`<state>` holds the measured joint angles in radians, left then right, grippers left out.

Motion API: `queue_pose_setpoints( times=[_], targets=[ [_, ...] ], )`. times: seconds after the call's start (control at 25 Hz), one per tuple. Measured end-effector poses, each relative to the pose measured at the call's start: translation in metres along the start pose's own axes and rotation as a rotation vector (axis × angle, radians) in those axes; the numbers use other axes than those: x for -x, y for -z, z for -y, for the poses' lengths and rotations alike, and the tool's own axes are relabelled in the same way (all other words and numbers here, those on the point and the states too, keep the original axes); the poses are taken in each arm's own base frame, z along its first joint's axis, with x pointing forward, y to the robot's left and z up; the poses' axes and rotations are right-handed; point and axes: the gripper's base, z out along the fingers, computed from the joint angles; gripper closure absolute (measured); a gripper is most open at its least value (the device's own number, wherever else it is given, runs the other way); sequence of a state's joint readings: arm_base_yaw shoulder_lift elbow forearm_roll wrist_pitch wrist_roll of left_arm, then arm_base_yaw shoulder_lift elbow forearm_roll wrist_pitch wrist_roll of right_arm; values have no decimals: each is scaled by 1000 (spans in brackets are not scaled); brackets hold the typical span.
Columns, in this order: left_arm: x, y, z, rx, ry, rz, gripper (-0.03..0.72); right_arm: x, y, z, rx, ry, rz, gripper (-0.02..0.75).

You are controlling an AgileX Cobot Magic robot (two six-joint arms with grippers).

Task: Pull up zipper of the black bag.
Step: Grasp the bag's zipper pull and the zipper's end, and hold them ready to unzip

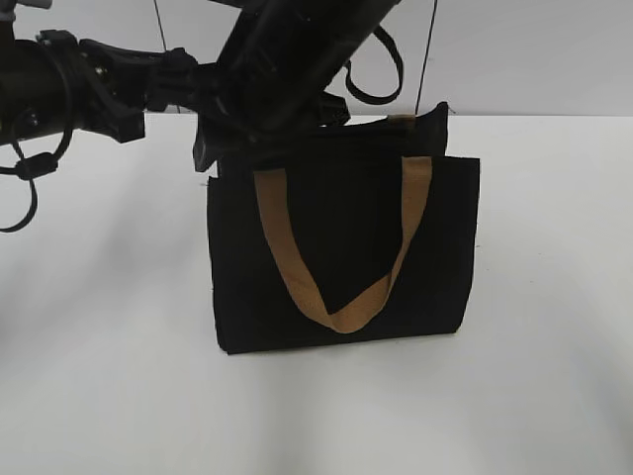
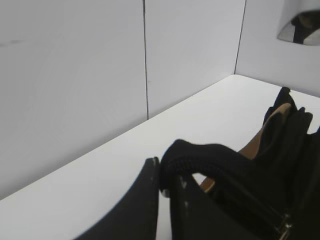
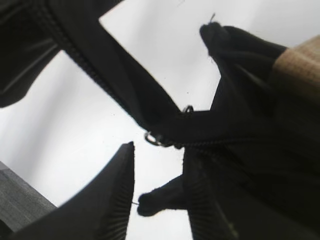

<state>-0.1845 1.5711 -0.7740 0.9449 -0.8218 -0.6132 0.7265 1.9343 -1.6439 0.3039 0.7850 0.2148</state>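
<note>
Both arms [image 1: 109, 84] are seen to be matte black throughout, built from chunky jointed housings. Black cables [image 1: 374, 69] are looped behind the claws. The right claw [image 3: 155, 200] is formed of two dark tapered fingers [image 3: 112, 200], whose inner faces are finely ribbed. The left claw [image 2: 165, 200] is likewise black, with blunt, lightly scuffed tips.

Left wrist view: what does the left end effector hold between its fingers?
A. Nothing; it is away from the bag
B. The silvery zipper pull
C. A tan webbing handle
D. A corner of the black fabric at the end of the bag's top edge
D: the left end effector is closed on a rolled black fabric corner of the black bag, while the silvery pull lies apart from it, lower right.
</note>
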Motion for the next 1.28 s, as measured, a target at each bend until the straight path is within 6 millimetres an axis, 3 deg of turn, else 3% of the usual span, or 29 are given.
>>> queue_pose_setpoints(
  times=[0.44, 0.76, 0.88, 1.28],
  targets=[
    [3, 0, 2, -19, 28, 28, 672, 3, -8, 4, -22, -40, 35, 499],
    [3, 0, 2, -21, 53, 29, 672, 3, -12, 5, -24, -53, 38, 730],
    [2, 0, 2, -28, 49, 24, 672, 3, -11, 5, -24, -48, 36, 744],
    [-17, 3, 13, -132, 91, -199, 672, -1, 24, -2, 60, 75, -41, 747]
  ],
)
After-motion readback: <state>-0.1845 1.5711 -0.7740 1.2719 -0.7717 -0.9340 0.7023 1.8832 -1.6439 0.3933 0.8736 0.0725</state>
